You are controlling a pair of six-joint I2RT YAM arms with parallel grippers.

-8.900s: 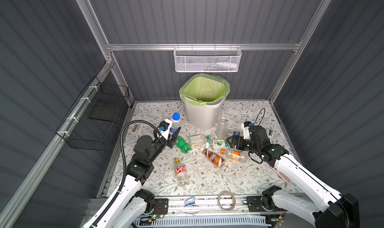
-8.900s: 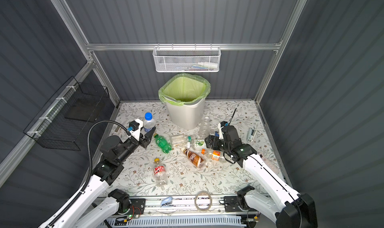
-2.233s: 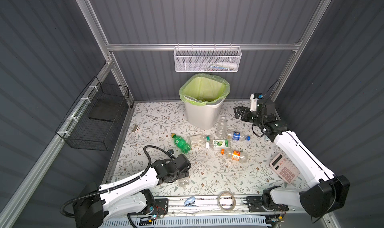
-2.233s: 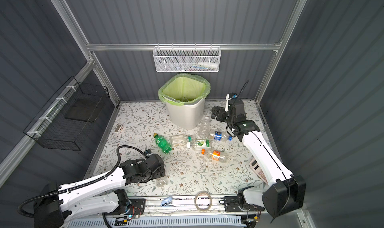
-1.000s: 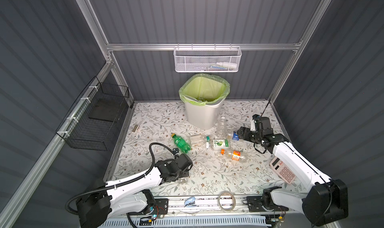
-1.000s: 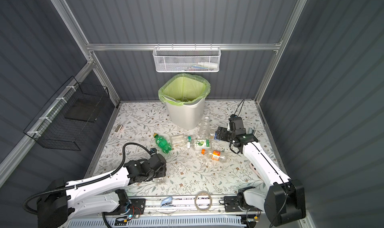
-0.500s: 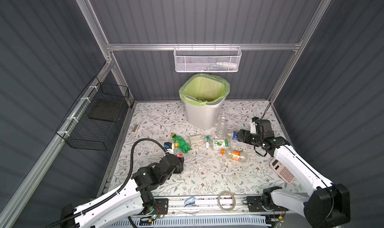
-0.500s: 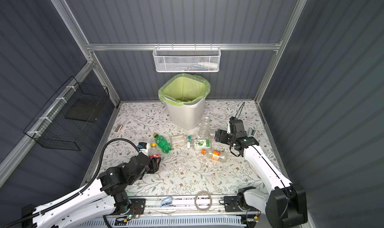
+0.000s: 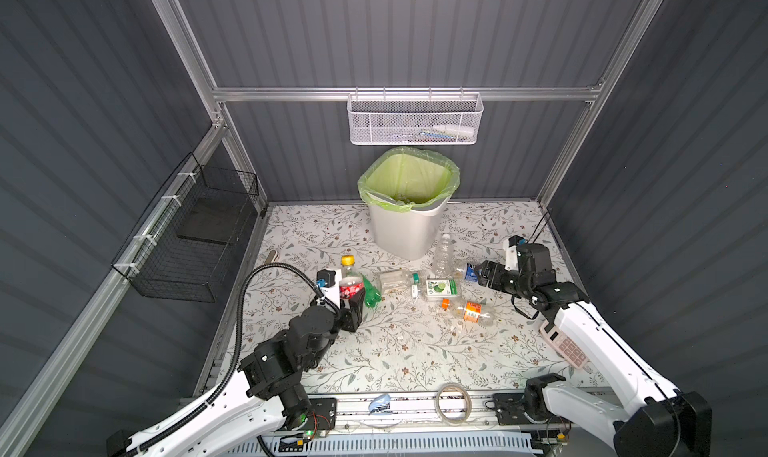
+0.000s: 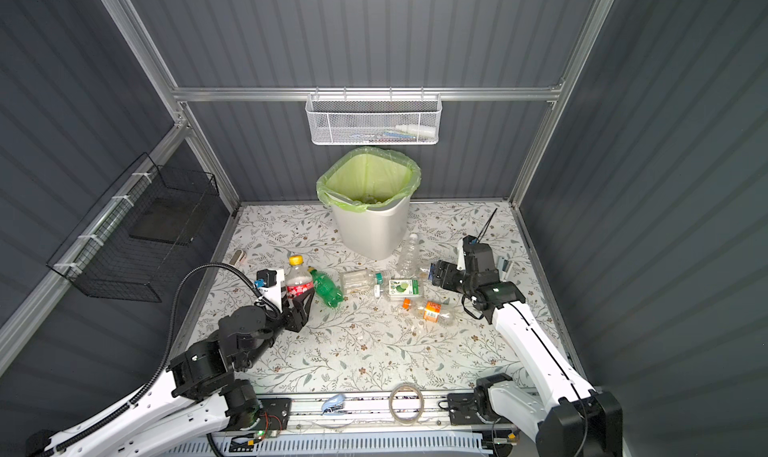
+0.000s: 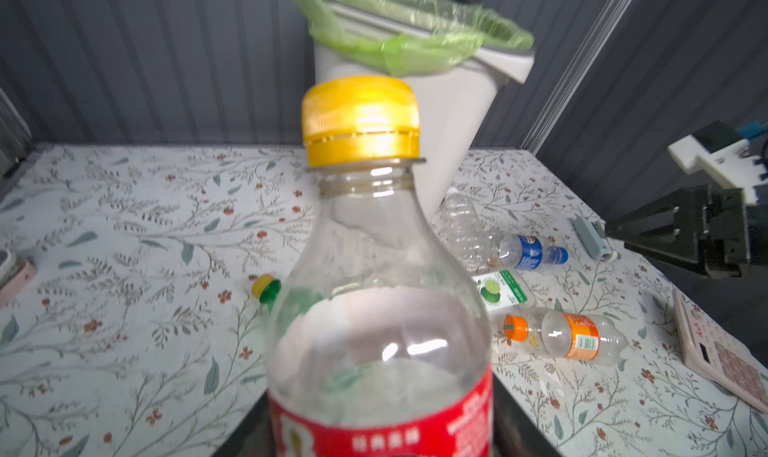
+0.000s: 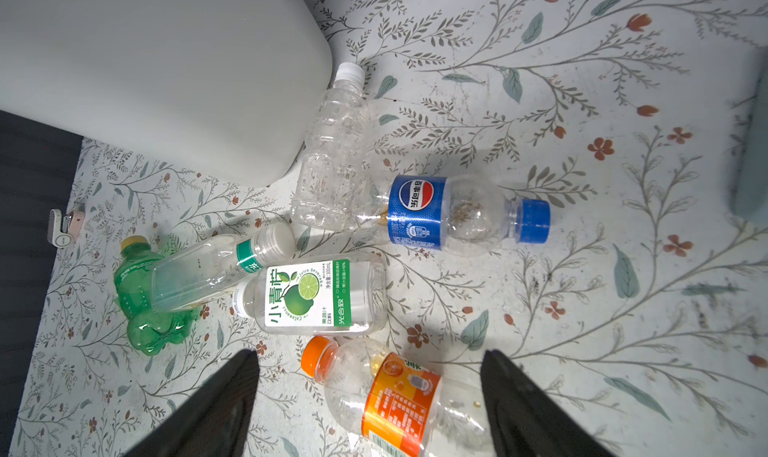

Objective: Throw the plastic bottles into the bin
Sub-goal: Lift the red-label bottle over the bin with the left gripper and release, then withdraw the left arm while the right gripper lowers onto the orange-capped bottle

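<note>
Status: left claw (image 9: 353,306) is clamped narrow on the red-label bottle (image 9: 351,283), gripping low on the body with the bottle upright and its yellow cap up. Its base is off the bench (image 9: 407,351). The bin (image 9: 409,234) stands ahead of that claw, well apart, and its rim looks higher than the claw sits now. My call for this step: lift first so the base clears the liner rim, carry to the middle of the opening rather than the edge, then release. A low grip on an empty bottle can pivot, so no fast swings. Pass above the green bottle (image 12: 141,305), which lies just beside the claw. The right claw (image 12: 370,353) is wide and holds nothing. The orange-label bottle (image 12: 399,396) shows in its gap and the blue-label bottle (image 12: 419,213) lies just ahead of its tips; it should keep off the left arm's path to the bin. Count: seven bottles in view. One is held and six lie on the bench:
- green bottle
- green-band bottle (image 12: 208,272)
- lime-label bottle (image 12: 307,297)
- orange-label bottle
- blue-label bottle
- plain clear bottle (image 12: 332,151), beside the bin's foot

One bin, with something lying at the bottom that I can't make out. Two claws.
</note>
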